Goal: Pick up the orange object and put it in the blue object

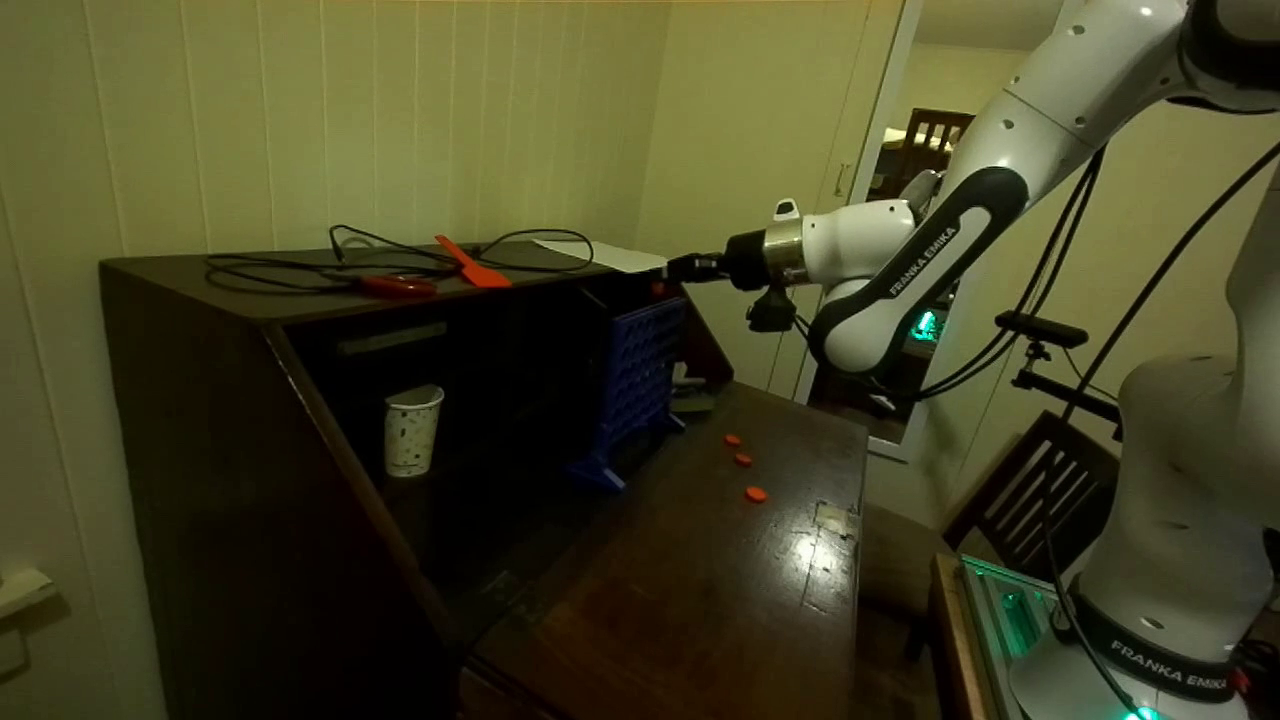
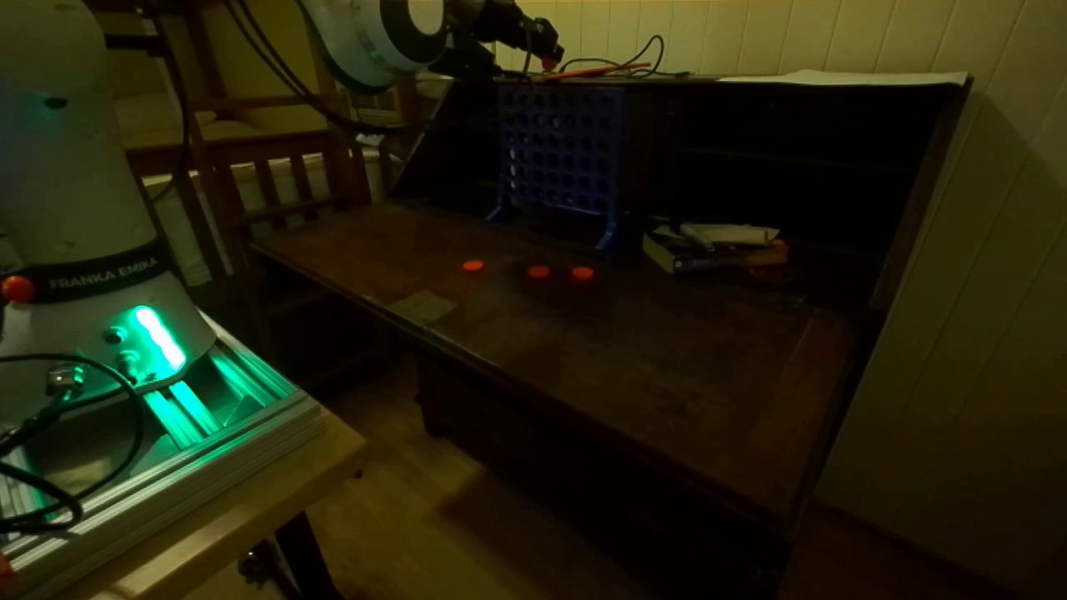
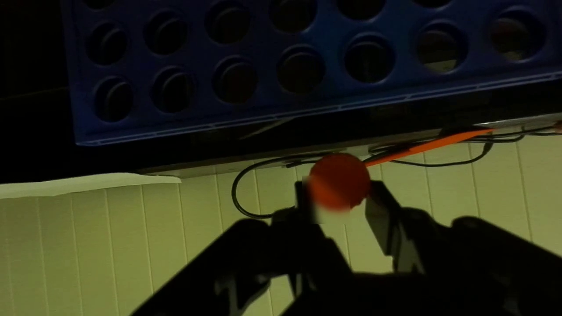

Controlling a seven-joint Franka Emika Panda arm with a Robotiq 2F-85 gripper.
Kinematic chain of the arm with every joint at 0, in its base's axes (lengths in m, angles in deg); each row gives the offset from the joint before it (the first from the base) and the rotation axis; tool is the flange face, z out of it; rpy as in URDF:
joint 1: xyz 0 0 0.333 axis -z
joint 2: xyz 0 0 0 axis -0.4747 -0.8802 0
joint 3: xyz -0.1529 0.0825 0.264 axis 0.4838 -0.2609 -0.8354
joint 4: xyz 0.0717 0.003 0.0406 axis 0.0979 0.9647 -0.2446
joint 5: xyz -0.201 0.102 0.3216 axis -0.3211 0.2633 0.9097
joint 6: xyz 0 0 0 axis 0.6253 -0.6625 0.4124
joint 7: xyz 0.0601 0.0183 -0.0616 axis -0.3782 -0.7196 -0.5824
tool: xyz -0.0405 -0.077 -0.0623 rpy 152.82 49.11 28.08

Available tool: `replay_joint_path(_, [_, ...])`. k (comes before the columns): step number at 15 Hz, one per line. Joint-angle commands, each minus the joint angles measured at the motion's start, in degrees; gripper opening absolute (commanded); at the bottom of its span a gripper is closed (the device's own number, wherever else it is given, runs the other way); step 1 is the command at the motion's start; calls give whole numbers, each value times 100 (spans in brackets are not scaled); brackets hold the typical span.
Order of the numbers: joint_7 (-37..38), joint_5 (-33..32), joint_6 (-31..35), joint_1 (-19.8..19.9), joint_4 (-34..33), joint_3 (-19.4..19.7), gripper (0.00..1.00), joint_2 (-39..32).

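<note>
A small, flat, round orange-red disc (image 3: 340, 175) is pinched between the fingertips of the black two-fingered gripper (image 3: 340, 196), whose fingers stand no wider apart than the disc itself; the disc's lower left edge is blurred in the wrist view. In both exterior views it hangs above the top edge of the upright blue plastic rack (image 1: 645, 370) — near that edge, though apart from it. Whether it lines up with the rack's top cannot be told. The white robot arm (image 1: 1010, 140) with black trim reaches in from the right of the rack in an exterior view.

The rack, a grid pierced with round holes, rests on two splayed feet at the back of the dark brown wooden worktop (image 2: 650, 350), at the mouth of the open recess (image 1: 510, 390) of the dark wooden desk (image 1: 220, 480). In front of the rack, on the worktop, three more round orange-red discs (image 2: 538, 272) lie flat, apart from one another.

To the rack's left in an exterior view, a white speckled paper cup (image 1: 413, 435) sits inside the recess. To the rack's right in an exterior view lies a thick book (image 2: 683, 252) with white papers (image 2: 733, 234) on it.

Behind and above the rack, on the top of the desk, are a flat orange spatula-shaped tool (image 1: 475, 265), an orange-red rounded handle (image 1: 397, 287), thin black cables (image 3: 259, 215) and a white sheet of paper (image 1: 600, 257) — tool and handle up to the rack's left in an exterior view, the sheet just above the rack.
</note>
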Motion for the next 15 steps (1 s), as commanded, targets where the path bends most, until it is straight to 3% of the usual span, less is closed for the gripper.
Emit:
replay_joint_path(1, [276,-293,221,114,-288,23,10,-351])
replay_joint_path(15, [249,-473,376,205,-547,-22,10,-775])
